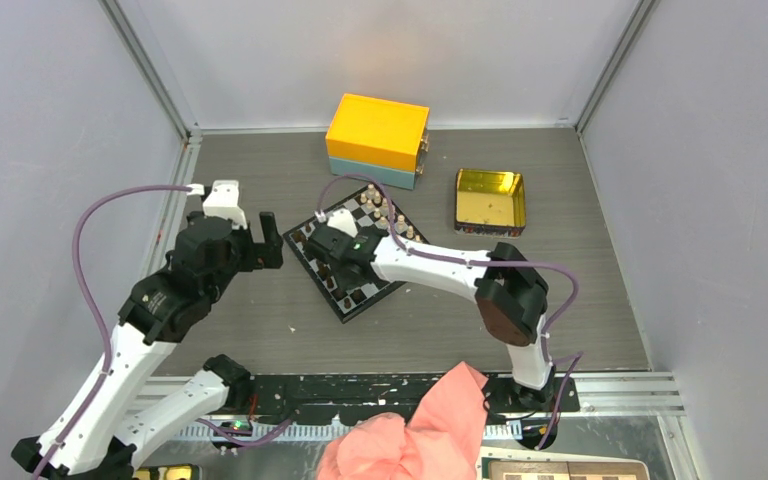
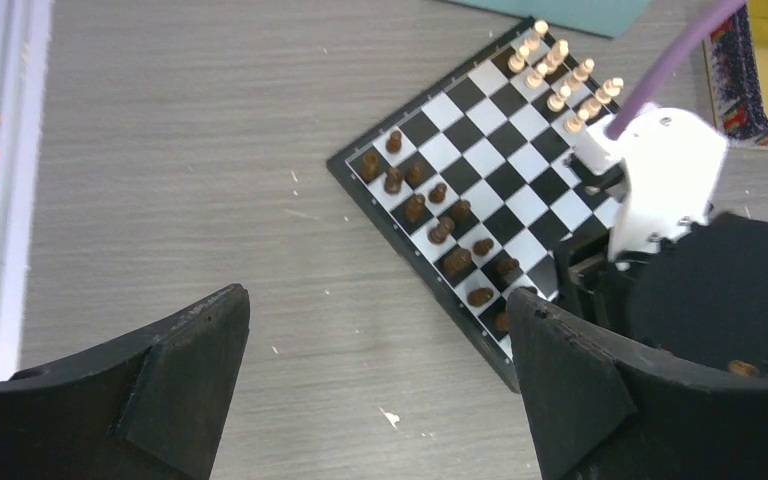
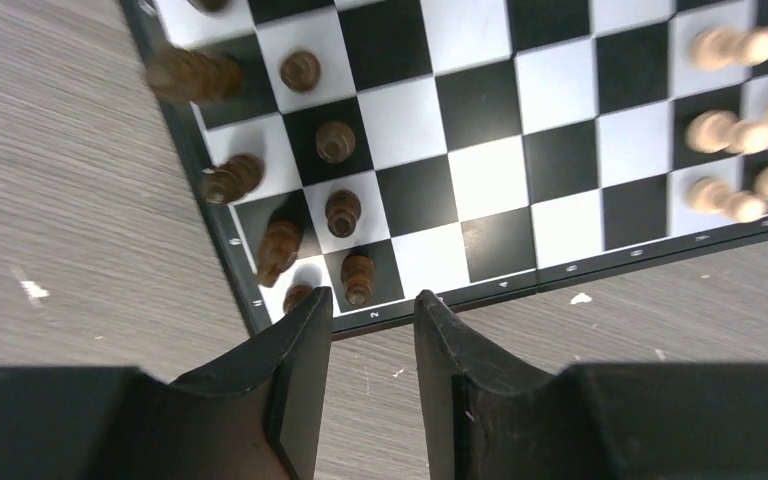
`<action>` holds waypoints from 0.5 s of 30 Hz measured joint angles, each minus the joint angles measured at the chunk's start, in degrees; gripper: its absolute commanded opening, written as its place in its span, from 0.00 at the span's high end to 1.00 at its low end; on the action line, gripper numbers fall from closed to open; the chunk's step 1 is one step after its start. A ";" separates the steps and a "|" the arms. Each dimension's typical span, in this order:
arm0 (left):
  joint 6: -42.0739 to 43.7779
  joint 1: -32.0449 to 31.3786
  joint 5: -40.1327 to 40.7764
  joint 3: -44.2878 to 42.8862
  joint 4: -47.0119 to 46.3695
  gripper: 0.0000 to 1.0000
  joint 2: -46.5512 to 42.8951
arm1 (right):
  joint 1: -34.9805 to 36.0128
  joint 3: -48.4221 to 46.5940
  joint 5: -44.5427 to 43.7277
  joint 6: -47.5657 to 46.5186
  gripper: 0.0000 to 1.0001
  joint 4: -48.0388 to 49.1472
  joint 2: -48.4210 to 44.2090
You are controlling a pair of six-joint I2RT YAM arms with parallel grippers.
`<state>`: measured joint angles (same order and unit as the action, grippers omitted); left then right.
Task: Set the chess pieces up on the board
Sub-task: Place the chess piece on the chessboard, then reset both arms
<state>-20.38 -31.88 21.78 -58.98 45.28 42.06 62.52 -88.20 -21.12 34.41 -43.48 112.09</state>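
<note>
Presently the right arm's 2 black fingers (image 3: 305,330) stand slightly apart with nothing between them, tips over the thin dark border of the small black-and-white checkered board (image 3: 490,170), just beside the dark brown wooden chessmen (image 3: 342,213) crowded along that edge. Along the opposite edge stand light tan wooden chessmen (image 3: 730,130); the squares between lie bare. The left arm's fingers (image 2: 200,340) gape wide and empty over open grey counter (image 2: 180,150) beside the board's corner. The board sits skewed, a yellow-and-teal box (image 1: 377,135) just behind it, a gold square tin (image 1: 490,176) apart on the right.
</note>
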 measured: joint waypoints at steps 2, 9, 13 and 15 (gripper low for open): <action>1.27 0.00 0.85 -2.12 -0.04 0.00 1.36 | 0.00 -3.10 -1.42 -1.33 0.57 -1.95 -1.25; 6.62 0.35 3.06 -12.07 -5.22 0.00 10.21 | -5.09 -16.02 -5.14 -6.99 0.57 -5.14 -7.52; 9.49 2.60 2.34 -17.29 -10.05 0.00 17.86 | -16.59 -19.71 -5.31 -8.85 0.54 -4.66 -11.32; 10.71 4.66 1.60 -19.15 -12.35 0.00 22.43 | -23.47 -20.02 -5.35 -9.49 0.50 -4.26 -12.85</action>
<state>-9.67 -27.22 23.38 -78.13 32.93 64.49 39.05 -108.22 -26.48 24.93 -47.75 99.24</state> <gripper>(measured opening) 0.994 0.454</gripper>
